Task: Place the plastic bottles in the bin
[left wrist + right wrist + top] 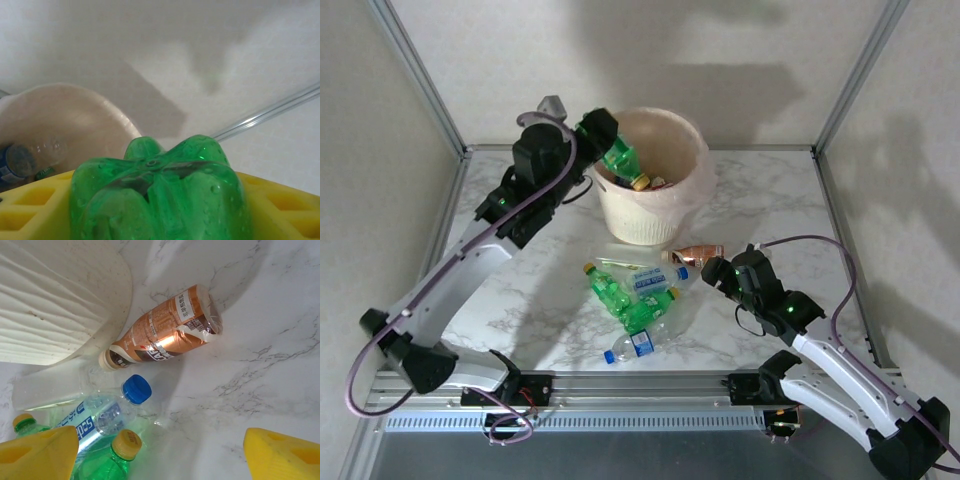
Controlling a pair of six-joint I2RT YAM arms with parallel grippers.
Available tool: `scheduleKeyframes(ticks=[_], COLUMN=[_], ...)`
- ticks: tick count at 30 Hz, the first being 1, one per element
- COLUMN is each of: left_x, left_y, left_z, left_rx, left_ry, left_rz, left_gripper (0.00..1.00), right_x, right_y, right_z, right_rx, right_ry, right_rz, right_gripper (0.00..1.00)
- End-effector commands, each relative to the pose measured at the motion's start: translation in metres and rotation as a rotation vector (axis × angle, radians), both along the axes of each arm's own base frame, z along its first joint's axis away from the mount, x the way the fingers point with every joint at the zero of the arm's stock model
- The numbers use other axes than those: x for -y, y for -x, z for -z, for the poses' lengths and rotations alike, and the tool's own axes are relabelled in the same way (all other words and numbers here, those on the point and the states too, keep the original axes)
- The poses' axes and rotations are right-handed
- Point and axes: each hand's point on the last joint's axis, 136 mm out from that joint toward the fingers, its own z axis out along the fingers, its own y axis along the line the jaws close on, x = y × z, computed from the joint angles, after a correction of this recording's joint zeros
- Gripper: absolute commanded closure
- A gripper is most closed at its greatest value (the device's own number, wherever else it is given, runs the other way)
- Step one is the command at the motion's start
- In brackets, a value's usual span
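The top camera looks down from the near side over the whole table (770, 200). The left wrist camera sits close against a green bottle (155, 195), facing the bin (75, 115). The right wrist camera looks down at a brown bottle (165, 327) beside that bin.

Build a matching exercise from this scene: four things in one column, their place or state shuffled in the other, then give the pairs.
Things
1. farthest green bottle
2. brown bottle
3. bin
4. right hand

Places or states
A. open, holding nothing
B. standing at the far middle of the table
C. gripped by the left hand over the bin's rim
D. lying on the table beside the bin's base

Pairs: 1-C, 2-D, 3-B, 4-A
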Motion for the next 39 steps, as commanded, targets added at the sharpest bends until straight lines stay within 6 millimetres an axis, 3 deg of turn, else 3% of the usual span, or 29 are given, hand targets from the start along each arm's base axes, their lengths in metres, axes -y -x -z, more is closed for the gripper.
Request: scheduleKeyframes(ticks=[1, 10, 16, 22, 27, 31, 35, 39], left_x=[0.005, 0.015, 0.019, 0.018, 0.013, 0.005, -0.011, -0.048], left_y=[-0.023, -0.082, -0.096, -0.098, -0.083, -0.058, -0.024, 0.015], left_z=[-0.009, 0.037, 0.062, 0.055, 0.029, 0.017, 0.03, 0.055], left_rx=[0.03, -0.067, -0.112, -0.095, -0.05, -0.018, -0.014, -0.047], left_ry=[-0.019, -0.081, -0.126, -0.15, -0.13, -0.13, -0.139, -0.171], left_rz=[0.004, -0.003, -0.006, -0.011, -0.002, 0.016, 0.024, -0.05], left_gripper=[0.35, 0.34, 0.25, 0.13, 0.14, 0.16, 0.16, 0.17], right_x=[0.001, 0.003, 0.007, 0.001, -0.001, -0.005, -0.015, -0.032], right_y=[0.005, 0.004, 0.0, -0.01, -0.018, -0.031, -0.046, -0.057], right_z=[0.003, -0.001, 0.001, -0.005, -0.007, -0.014, -0.015, -0.005], right_rx=[-0.013, -0.01, -0.031, -0.026, -0.031, -0.024, -0.029, -0.047], right_ry=[0.003, 0.009, 0.045, 0.044, 0.058, 0.06, 0.051, 0.014], right_rz=[0.004, 0.015, 0.043, 0.055, 0.076, 0.11, 0.127, 0.1], right_gripper=[0.14, 0.14, 0.12, 0.1, 0.09, 0.07, 0.07, 0.08])
